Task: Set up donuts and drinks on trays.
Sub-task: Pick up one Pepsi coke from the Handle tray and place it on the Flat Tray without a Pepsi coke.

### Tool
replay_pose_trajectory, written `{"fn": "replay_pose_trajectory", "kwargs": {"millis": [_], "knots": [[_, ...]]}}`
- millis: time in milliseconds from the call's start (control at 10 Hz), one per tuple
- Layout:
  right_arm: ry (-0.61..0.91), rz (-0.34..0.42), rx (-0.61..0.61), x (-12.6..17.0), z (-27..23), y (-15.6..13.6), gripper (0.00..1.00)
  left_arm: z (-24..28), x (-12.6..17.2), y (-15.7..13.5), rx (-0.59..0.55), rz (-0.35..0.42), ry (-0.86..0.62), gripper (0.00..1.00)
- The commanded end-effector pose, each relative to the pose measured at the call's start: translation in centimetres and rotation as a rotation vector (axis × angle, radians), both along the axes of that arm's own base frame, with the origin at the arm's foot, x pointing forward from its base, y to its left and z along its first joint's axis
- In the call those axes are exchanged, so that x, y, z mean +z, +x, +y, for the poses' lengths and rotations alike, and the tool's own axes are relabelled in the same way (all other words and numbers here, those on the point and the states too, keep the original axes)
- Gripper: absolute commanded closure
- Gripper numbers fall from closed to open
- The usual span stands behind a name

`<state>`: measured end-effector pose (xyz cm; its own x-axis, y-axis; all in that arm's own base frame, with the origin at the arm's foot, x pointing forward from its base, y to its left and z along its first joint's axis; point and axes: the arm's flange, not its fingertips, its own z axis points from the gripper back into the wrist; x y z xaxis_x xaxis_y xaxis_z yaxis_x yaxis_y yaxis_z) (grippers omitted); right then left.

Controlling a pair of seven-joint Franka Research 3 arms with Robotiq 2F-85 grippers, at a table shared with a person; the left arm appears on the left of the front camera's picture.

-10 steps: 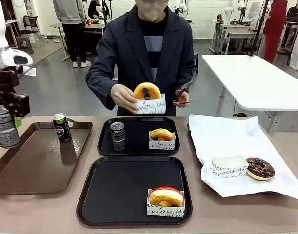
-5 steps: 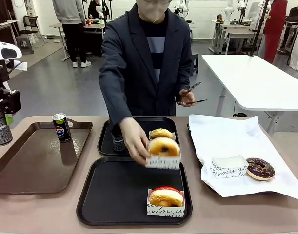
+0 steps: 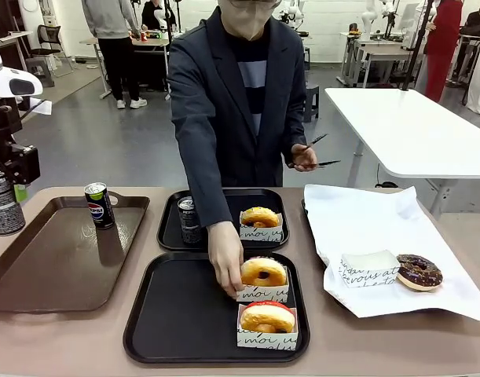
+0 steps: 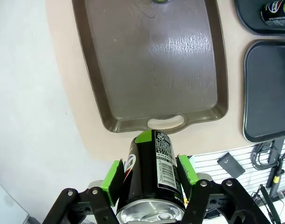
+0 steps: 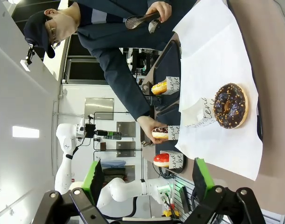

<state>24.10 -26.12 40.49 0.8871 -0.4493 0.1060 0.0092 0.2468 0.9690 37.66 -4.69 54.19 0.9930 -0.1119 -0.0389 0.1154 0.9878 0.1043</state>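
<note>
Front: your left gripper [image 3: 5, 188] hangs at the picture's left edge, near the brown tray [image 3: 59, 275], clenched on an upright can [image 3: 2, 214]. A Pepsi can [image 3: 99, 205] stands on the brown tray. The far tray [image 3: 167, 236] has a second can [image 3: 189, 220] and a far donut [image 3: 260, 217]. The near tray [image 3: 145, 314] has a red donut [image 3: 267, 318]; the person's hand [image 3: 224, 267] sets a glazed donut [image 3: 263, 272] just behind it

Left wrist: can sits square between both green pads, brown tray beyond it

Right wrist: right gripper [image 5: 149, 182] released, nothing between the pads; chocolate donut [image 5: 231, 105] on paper [image 5: 212, 56] ahead

Step, by my read: drink delivery, since the near tray lacks one. Next, carry the can to its bare left half, upright, clear of the hand
</note>
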Motion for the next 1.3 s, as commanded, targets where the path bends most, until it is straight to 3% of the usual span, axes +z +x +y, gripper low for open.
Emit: {"fn": "replay_pose_trajectory", "kwargs": {"millis": [0, 500, 1200], "knots": [[0.016, -0.031, -0.011, 0.1, 0.0, 0.2, 0.0, 0.0, 0.0, 0.0, 0.0, 0.0, 0.0, 0.41], [0.016, -0.031, -0.011, 0.1, 0.0, 0.2, 0.0, -10.9, 1.1, -2.4, -0.34, -0.144, -0.06, 0.41], [0.016, -0.031, -0.011, 0.1, 0.0, 0.2, 0.0, -26.0, -3.9, -1.1, -0.606, -0.066, -0.106, 0.41]]}}
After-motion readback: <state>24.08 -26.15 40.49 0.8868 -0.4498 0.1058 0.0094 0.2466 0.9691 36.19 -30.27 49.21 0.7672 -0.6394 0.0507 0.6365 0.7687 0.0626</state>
